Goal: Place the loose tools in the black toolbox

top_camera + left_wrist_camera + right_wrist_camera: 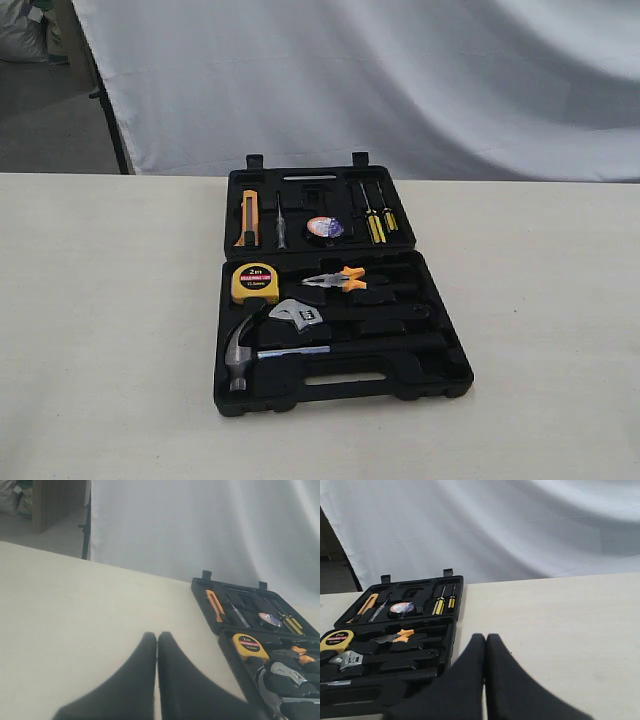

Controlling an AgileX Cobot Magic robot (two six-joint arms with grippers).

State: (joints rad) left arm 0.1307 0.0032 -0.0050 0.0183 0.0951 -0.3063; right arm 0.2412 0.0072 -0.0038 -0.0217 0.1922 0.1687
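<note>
Left wrist view: hammer [267, 692] partly offscreen

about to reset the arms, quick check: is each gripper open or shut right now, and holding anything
Left gripper: closed, fingers pressed together, holding nothing.
Right gripper: closed, fingers pressed together, holding nothing.

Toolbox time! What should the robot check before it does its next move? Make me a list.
1. Claw hammer lying in the black toolbox: ok.
2. Adjustable wrench in the toolbox: ok.
3. Tape roll in the far half: ok.
4. Left gripper shut, holding nothing: ok.
5. Right gripper shut, holding nothing: ok.
6. Tools pressed fully into their recesses, ready for closing: cannot tell.
</note>
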